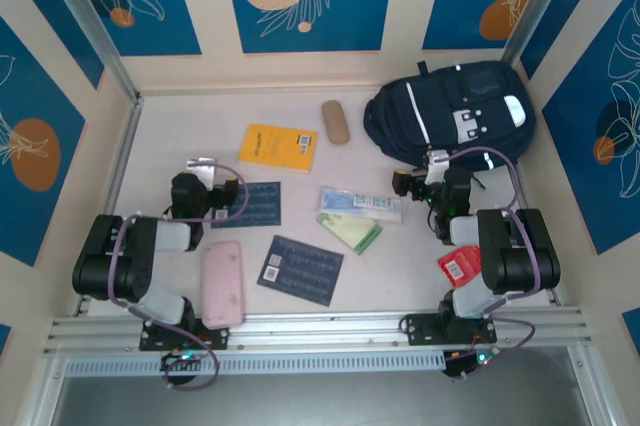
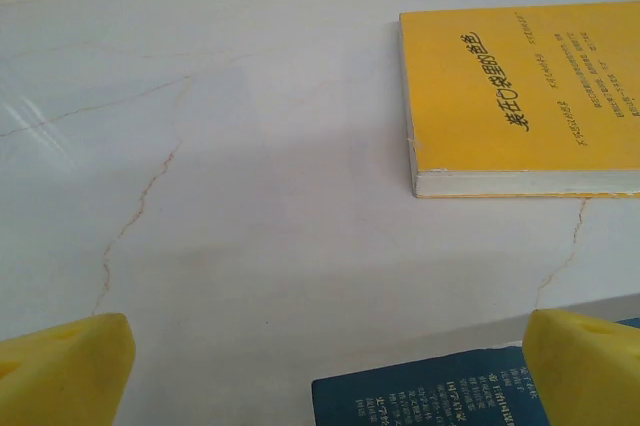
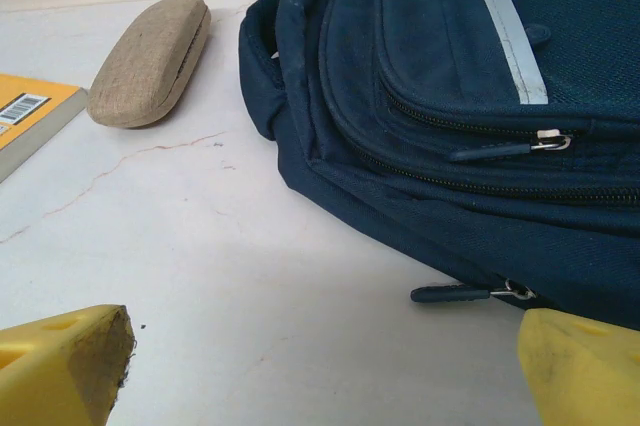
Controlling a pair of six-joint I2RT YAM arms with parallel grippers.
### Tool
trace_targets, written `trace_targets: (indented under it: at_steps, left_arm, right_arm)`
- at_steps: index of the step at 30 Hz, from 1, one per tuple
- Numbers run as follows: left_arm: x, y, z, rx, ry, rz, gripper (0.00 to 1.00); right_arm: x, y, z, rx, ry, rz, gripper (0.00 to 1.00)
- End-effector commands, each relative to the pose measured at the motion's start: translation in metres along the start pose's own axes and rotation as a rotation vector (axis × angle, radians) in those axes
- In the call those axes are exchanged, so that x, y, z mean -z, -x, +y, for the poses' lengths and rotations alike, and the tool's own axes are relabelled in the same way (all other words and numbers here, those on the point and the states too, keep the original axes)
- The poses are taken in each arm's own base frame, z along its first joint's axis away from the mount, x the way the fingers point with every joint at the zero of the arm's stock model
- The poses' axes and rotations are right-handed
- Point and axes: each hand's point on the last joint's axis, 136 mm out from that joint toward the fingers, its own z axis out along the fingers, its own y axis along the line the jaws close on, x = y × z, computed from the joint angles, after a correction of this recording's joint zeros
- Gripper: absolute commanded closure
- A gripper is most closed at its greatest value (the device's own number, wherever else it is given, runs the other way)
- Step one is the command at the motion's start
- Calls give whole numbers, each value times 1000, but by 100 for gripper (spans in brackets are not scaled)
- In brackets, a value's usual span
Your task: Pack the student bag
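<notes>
The student bag (image 1: 450, 111), dark navy with white stripes, lies at the back right of the table. In the right wrist view the student bag (image 3: 460, 126) has its front zips closed, and one zip pull (image 3: 460, 293) rests on the table. My right gripper (image 1: 428, 181) sits just in front of the bag. Its jaws are open (image 3: 320, 361), with only bare table between the yellow fingers (image 3: 60, 361). My left gripper (image 1: 203, 178) is at the left, also open (image 2: 325, 366) and holding nothing. It is above the corner of a dark blue booklet (image 2: 430, 391).
A yellow book (image 1: 278, 146) (image 2: 520, 96) and a tan glasses case (image 1: 336, 121) (image 3: 150, 61) lie at the back middle. Two dark blue booklets (image 1: 248, 204) (image 1: 300, 268), a white-blue box (image 1: 360, 203), a green pack (image 1: 350, 231), a pink case (image 1: 222, 281) and a red item (image 1: 460, 264) lie nearer.
</notes>
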Motion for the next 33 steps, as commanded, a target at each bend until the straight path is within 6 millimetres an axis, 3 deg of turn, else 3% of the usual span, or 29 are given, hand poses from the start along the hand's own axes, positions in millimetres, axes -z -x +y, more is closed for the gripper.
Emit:
trace_targets:
  at_steps: [1,33]
  left_arm:
    - [-1,10,2,3,-5,-30,0]
    - [-1,10,3,7,-7,-30,0]
  right_arm:
    - [0,11,2,32,-1,-35,1]
    - [-1,12,1,23,5,-29,1]
